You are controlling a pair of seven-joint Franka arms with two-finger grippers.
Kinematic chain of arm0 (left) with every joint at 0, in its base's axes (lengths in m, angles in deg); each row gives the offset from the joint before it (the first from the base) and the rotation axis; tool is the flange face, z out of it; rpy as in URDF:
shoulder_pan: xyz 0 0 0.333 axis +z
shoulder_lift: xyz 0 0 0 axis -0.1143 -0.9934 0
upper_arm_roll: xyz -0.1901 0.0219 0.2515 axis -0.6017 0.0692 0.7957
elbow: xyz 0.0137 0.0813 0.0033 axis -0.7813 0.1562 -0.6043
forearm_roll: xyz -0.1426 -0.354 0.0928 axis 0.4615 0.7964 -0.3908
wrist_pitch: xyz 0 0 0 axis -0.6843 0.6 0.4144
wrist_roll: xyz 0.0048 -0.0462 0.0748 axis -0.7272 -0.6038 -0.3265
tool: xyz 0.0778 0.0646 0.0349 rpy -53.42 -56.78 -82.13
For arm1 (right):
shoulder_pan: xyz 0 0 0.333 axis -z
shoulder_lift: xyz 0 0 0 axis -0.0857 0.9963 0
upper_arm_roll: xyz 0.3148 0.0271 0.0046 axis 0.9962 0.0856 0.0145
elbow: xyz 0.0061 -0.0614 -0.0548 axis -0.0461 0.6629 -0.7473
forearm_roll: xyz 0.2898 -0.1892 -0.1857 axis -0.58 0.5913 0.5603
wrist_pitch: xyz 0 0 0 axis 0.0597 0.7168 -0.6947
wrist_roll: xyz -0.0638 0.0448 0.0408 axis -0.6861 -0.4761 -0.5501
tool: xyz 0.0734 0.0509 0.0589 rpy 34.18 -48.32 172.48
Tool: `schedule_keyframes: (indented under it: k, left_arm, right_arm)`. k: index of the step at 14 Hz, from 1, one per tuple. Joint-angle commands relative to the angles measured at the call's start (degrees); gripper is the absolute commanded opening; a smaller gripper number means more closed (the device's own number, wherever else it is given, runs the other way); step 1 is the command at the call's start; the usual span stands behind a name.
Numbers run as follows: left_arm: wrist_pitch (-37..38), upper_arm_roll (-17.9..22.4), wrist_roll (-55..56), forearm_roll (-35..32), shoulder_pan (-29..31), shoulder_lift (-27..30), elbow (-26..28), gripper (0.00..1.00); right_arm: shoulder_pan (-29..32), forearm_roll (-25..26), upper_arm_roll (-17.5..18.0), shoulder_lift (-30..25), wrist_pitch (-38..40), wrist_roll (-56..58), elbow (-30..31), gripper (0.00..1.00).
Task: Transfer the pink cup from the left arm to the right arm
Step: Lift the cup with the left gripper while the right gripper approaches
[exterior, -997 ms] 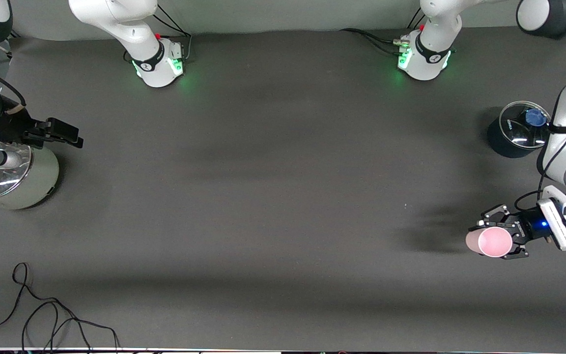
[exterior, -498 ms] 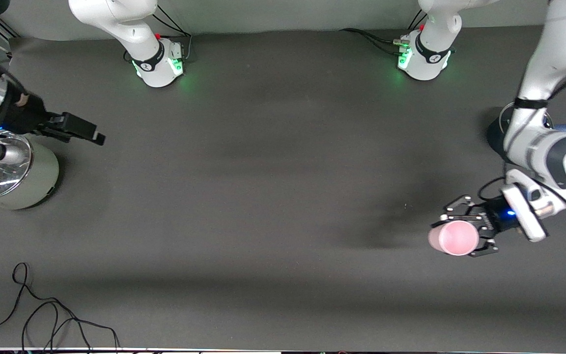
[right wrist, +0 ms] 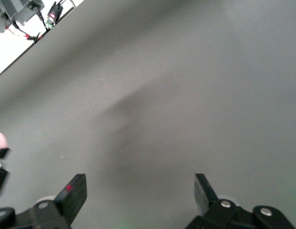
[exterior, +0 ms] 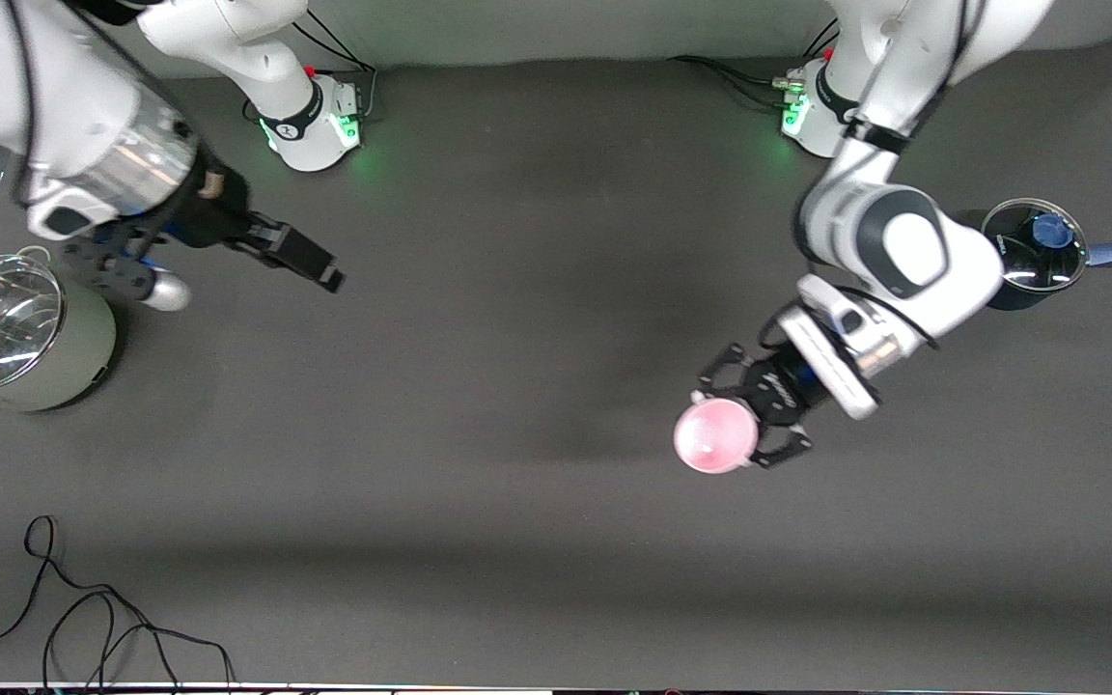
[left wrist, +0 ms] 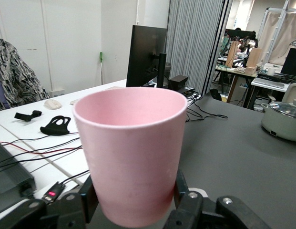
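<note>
Pinching the pink cup, the left end effector hangs over the middle of the dark desk. It looks pale, smooth and plain. The right end effector is spread wide, holding nothing.

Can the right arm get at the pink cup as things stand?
Probably yes: the pink cup is held up over bare table by the left gripper, and nothing stands between it and the open right gripper.

One pink cup, two lidded pots, two arms, one loose cable.
</note>
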Motion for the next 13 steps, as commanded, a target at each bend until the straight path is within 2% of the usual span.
schedule_keyframes:
  k: [1,4,7,10,13]
  left_arm:
    - [-5.8,1.3,0.0,4.4,-6.9,4.5,3.9,0.39]
    - [-9.2,1.3,0.0,6.1,-11.3,4.3,3.6,0.39]
    - [-10.6,1.3,0.1,6.3,-12.5,4.7,3.7,0.39]
    - [-10.9,1.2,0.2,6.7,-12.9,5.3,3.8,0.39]
    - [-11.0,1.2,0.2,6.7,-12.9,5.4,3.8,0.40]
  right_arm:
    - [-3.6,-0.8,-0.6,7.3,-2.1,-15.5,-9.3,1.00]
    - [-7.2,-0.1,-0.6,8.8,-7.1,-26.1,-9.5,1.00]
    - [-9.9,0.6,-0.7,10.0,-10.1,-34.3,-10.0,1.00]
    - [-13.1,3.4,-0.7,12.3,-12.6,-38.6,-10.1,1.00]
    - [-15.1,3.5,-0.5,14.5,-13.8,-39.2,-10.2,1.00]
